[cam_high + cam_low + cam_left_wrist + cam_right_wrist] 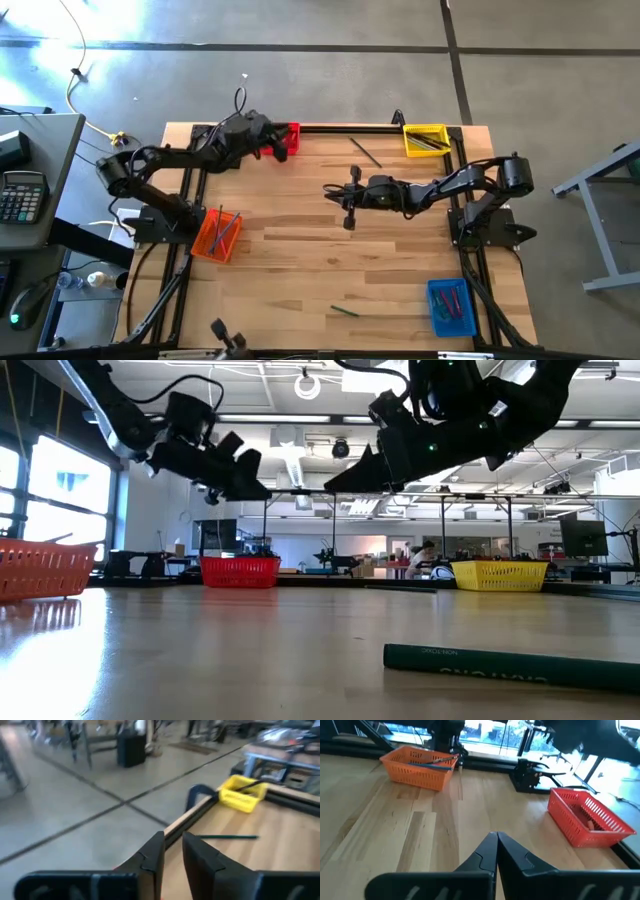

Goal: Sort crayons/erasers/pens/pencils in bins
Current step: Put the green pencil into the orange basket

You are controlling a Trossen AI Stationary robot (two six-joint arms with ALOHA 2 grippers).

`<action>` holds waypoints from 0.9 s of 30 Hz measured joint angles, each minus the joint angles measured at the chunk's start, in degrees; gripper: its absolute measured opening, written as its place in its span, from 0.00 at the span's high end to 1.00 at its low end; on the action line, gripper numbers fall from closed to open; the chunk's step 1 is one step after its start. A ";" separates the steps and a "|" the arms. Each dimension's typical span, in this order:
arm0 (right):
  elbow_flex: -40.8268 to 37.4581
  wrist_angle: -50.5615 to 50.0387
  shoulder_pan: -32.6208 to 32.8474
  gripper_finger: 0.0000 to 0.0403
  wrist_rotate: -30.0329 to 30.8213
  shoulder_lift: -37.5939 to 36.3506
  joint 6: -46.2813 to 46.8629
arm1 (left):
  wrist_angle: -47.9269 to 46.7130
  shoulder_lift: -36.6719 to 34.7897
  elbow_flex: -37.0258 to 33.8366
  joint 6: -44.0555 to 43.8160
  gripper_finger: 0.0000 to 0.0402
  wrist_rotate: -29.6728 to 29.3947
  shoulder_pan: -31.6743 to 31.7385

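Left tool (283,143) hangs over the red bin (292,139) at 11 o'clock, fingers narrowly apart and empty, so probably mid drop-off. Right tool (349,193) is closed, empty, mid-worktop. Next pick: the green pencil (345,311) at 6 o'clock.

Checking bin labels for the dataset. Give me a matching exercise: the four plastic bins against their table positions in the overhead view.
Things:
1. red plastic bin
2. yellow plastic bin
3. orange plastic bin
4. blue plastic bin

Places in the overhead view:
A. bottom right corner of the table
B. left edge, beside the left arm's base
C. top right corner
D. top edge, left of centre, by the left gripper

Pairs: 1-D, 2-C, 3-B, 4-A
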 joint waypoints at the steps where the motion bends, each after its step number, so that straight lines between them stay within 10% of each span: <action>1: 0.00 -0.36 -0.13 1.00 0.03 0.00 0.23 | 1.32 -0.64 -0.95 0.52 0.87 0.25 -0.76; 14: 0.00 -1.13 -0.59 1.00 0.47 0.00 0.15 | 28.49 -1.03 -13.45 7.30 0.99 3.69 -9.58; 27: 0.00 -0.11 -0.67 1.00 3.67 0.00 1.71 | 28.92 -1.01 -16.94 7.28 1.00 6.45 -10.06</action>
